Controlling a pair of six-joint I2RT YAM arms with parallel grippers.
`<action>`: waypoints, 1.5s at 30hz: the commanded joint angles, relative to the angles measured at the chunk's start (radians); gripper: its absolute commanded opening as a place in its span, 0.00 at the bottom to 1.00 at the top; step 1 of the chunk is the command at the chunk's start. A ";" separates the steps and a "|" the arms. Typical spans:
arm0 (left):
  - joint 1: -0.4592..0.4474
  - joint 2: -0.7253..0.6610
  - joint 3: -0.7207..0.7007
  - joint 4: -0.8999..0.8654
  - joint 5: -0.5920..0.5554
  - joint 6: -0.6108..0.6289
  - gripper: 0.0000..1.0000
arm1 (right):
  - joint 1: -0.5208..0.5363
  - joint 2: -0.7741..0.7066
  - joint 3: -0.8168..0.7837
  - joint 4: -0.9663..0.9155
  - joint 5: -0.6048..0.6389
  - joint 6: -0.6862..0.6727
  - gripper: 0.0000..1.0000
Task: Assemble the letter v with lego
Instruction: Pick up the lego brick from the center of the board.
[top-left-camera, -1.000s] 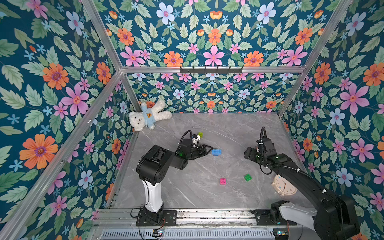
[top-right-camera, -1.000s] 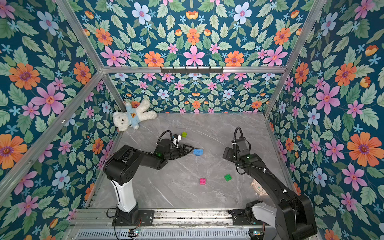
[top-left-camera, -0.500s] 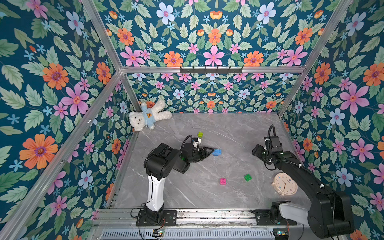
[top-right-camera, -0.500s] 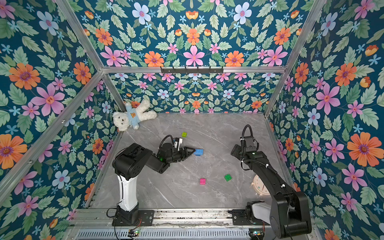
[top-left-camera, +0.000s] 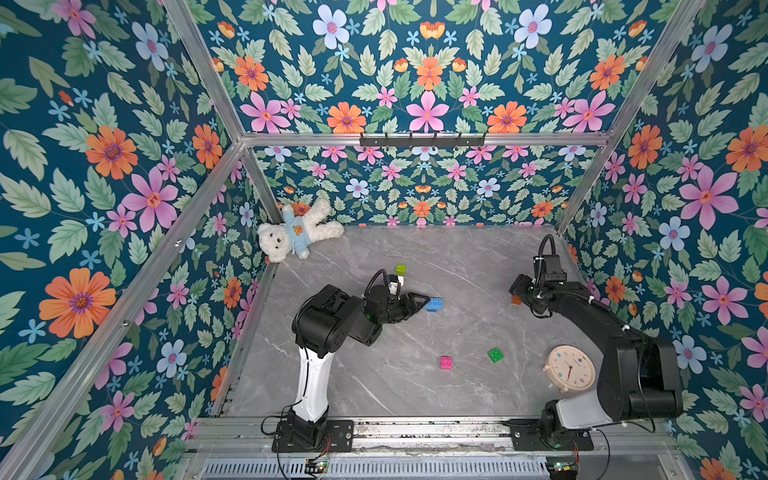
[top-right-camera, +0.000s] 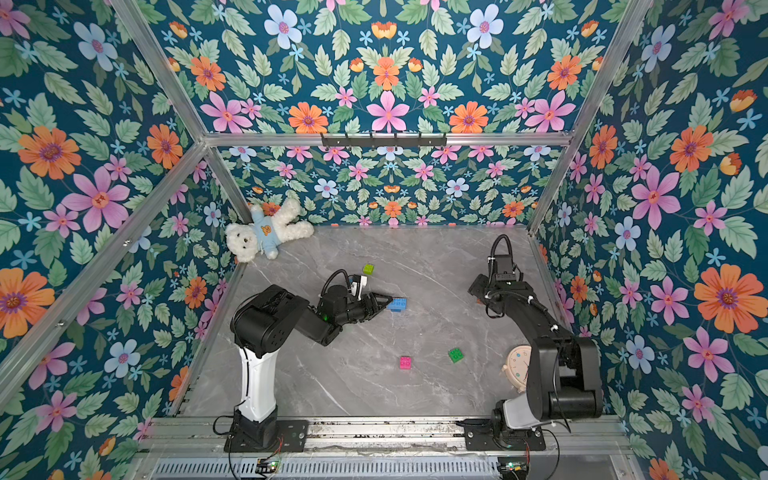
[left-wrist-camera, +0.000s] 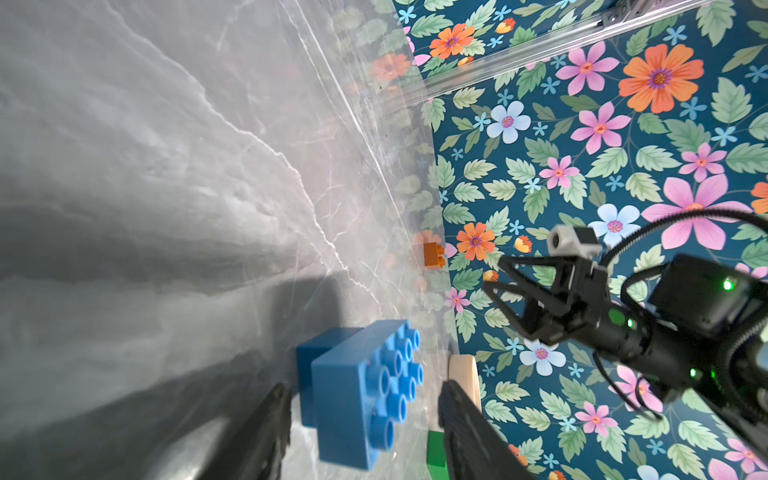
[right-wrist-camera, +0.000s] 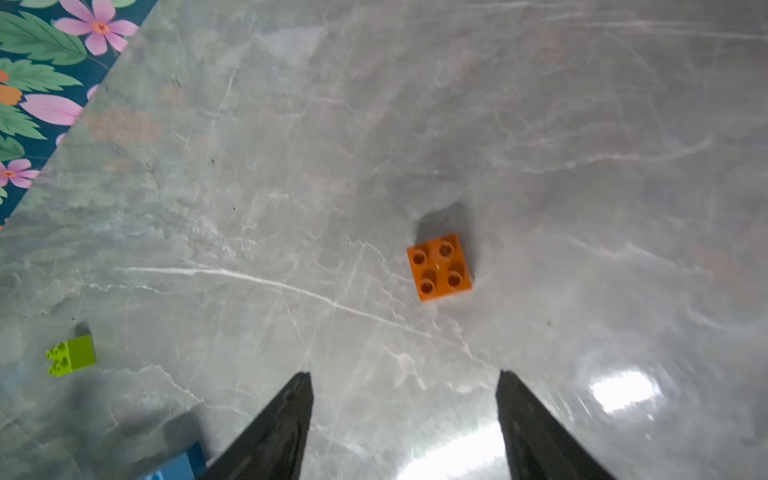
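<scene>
The light-blue brick (left-wrist-camera: 357, 399) lies lengthwise between the parted jaws of the left gripper (left-wrist-camera: 365, 388). The right gripper (right-wrist-camera: 405, 374) gapes empty, half hiding the orange brick (top-left-camera: 516, 300) from above.

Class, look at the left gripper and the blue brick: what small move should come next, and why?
Probably close the left gripper on the blue brick. Its fingers straddle the brick with a small gap on each side, and the brick sits on the table, so a grip looks ready.
</scene>
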 joint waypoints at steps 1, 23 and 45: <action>-0.005 -0.002 0.003 -0.009 -0.004 0.011 0.59 | -0.002 0.076 0.059 -0.023 -0.005 -0.013 0.70; -0.012 -0.024 0.035 -0.210 -0.050 0.116 0.51 | -0.017 0.311 0.202 -0.098 0.032 -0.065 0.67; -0.018 -0.006 0.035 -0.102 -0.020 0.063 0.66 | -0.018 0.354 0.198 -0.071 -0.064 -0.079 0.38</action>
